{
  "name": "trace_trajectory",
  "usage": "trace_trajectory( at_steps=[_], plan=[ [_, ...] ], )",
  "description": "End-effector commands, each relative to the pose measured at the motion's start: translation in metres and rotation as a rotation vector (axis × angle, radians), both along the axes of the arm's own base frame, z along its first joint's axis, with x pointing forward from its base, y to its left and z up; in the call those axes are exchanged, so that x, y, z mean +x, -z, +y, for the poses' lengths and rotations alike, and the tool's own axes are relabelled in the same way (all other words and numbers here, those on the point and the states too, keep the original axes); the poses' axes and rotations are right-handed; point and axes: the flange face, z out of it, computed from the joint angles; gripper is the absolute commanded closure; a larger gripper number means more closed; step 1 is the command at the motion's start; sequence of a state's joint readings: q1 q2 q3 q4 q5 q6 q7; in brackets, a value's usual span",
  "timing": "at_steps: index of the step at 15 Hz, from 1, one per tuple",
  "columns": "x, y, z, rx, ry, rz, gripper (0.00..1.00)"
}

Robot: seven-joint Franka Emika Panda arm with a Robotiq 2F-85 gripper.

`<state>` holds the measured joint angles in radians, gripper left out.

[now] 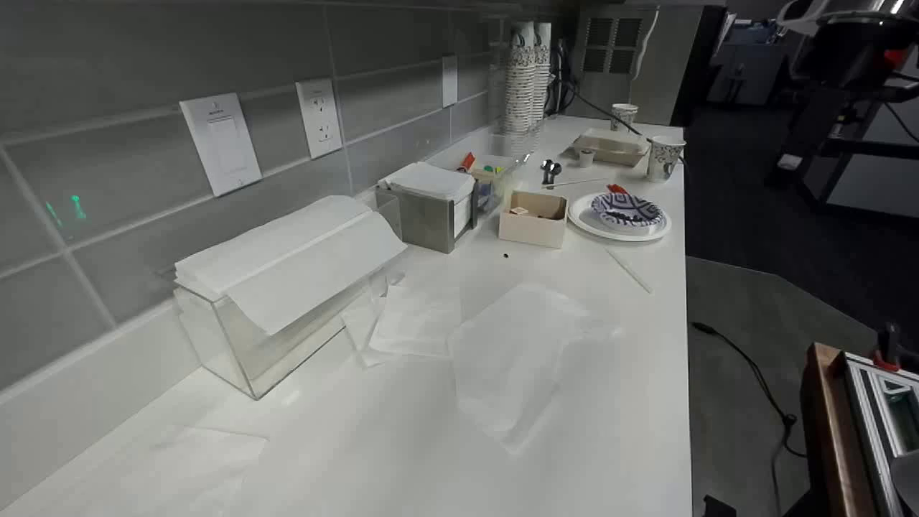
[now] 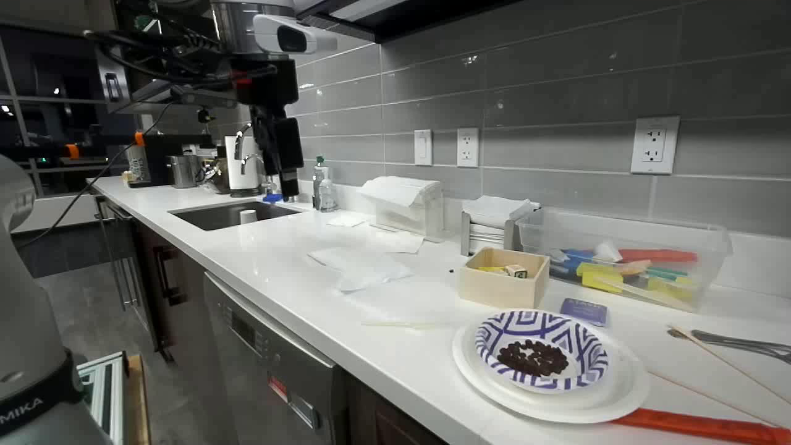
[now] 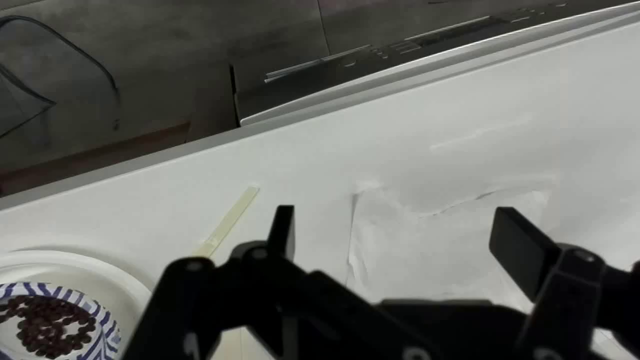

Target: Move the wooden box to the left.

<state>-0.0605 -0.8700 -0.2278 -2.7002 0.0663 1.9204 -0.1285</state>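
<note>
The wooden box [image 1: 533,230] is a small, pale, open-topped box standing upright on the white counter. It shows in both exterior views [image 2: 496,289], with small items inside, one like a lettered block. In the wrist view a pale wooden patch [image 3: 229,346] at the bottom edge, mostly hidden behind the gripper, looks like part of it. My gripper [image 3: 397,231] is open, with nothing between its fingers. In an exterior view the gripper [image 2: 288,185] hangs well above the counter, apart from the box.
Beside the box stand a napkin holder [image 2: 474,240], a clear bin [image 2: 710,259] and a white plate [image 2: 462,346] with a patterned bowl of dark beans. Paper sheets [image 1: 513,359] and a thin stick [image 1: 630,271] lie on the counter. The counter's edge [image 1: 687,359] drops to the floor.
</note>
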Motion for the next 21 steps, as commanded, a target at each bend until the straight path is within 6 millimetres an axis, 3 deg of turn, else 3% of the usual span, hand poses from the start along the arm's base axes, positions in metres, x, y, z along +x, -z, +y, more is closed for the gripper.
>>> trace_trajectory(
  at_steps=[1, 9, 11, 16, 21],
  plan=[
    [0.0, -0.001, 0.0, 0.0, 0.0, 0.001, 0.0],
    [0.0, -0.001, 0.0, 0.0, 0.0, 0.001, 0.0],
    [0.013, 0.005, -0.004, -0.013, -0.018, -0.022, 0.0],
    [0.065, 0.022, -0.01, -0.067, -0.193, -0.079, 0.0],
    [0.138, 0.044, -0.02, -0.138, -0.332, -0.057, 0.0]
  ],
)
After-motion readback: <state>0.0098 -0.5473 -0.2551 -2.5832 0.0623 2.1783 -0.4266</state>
